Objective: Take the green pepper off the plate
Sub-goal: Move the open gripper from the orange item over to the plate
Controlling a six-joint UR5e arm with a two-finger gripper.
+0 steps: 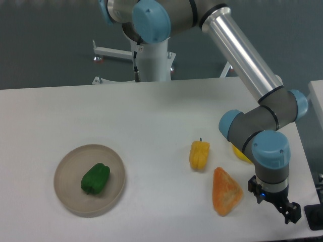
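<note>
The green pepper (pixel 95 178) lies on the round beige-grey plate (pixel 66 166) at the front left of the white table, a little right of the plate's middle. My gripper (pixel 288 212) hangs low over the front right corner of the table, far to the right of the plate and apart from every object. It is dark and seen side-on, and its jaws are open. Nothing shows between them.
A yellow bell pepper (pixel 199 155) with a dark stem lies mid-right. An orange wedge-shaped item (pixel 226 191) lies just left of the gripper. A yellow object (pixel 240 154) is partly hidden behind the wrist. A dark object (pixel 316 216) stands at the right edge.
</note>
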